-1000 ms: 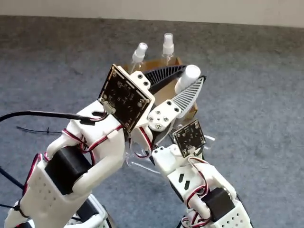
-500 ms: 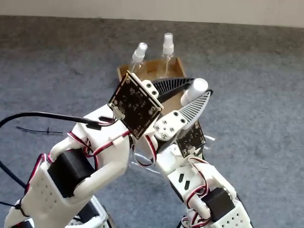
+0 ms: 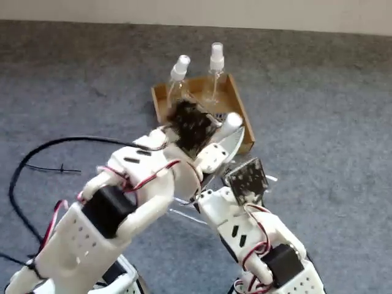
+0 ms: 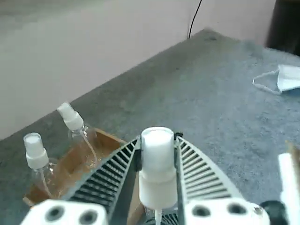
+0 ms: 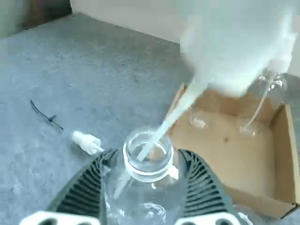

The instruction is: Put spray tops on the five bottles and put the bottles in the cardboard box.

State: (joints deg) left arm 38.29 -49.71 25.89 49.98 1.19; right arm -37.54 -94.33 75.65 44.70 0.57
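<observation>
The high camera sits above and behind my arms, looking down toward 12 o'clock at the box [image 3: 197, 81]. My left wrist camera peers close along the left gripper [image 4: 158, 139] at the spray top [image 4: 157, 157]; the right looks down over the right gripper [image 5: 149, 154] into the bottle [image 5: 140, 197]. All share the box.

Clear uncapped bottle [image 5: 147, 187], upright in the closed fingers of the right gripper [image 5: 147, 157], near the cardboard box [image 5: 281, 140]. White spray top [image 4: 157, 159] clamped in the left gripper [image 4: 157, 140] just above it, thin dip tube [image 5: 164, 126] slanting down into the bottle's open mouth. Inside the shallow brown box, a capped bottle [image 3: 179, 76] and a second capped bottle [image 3: 215, 64], both clear, upright and side by side at the far wall. Loose spray top [image 5: 86, 142] on its side on the grey carpet [image 5: 70, 70], beside the held bottle.
</observation>
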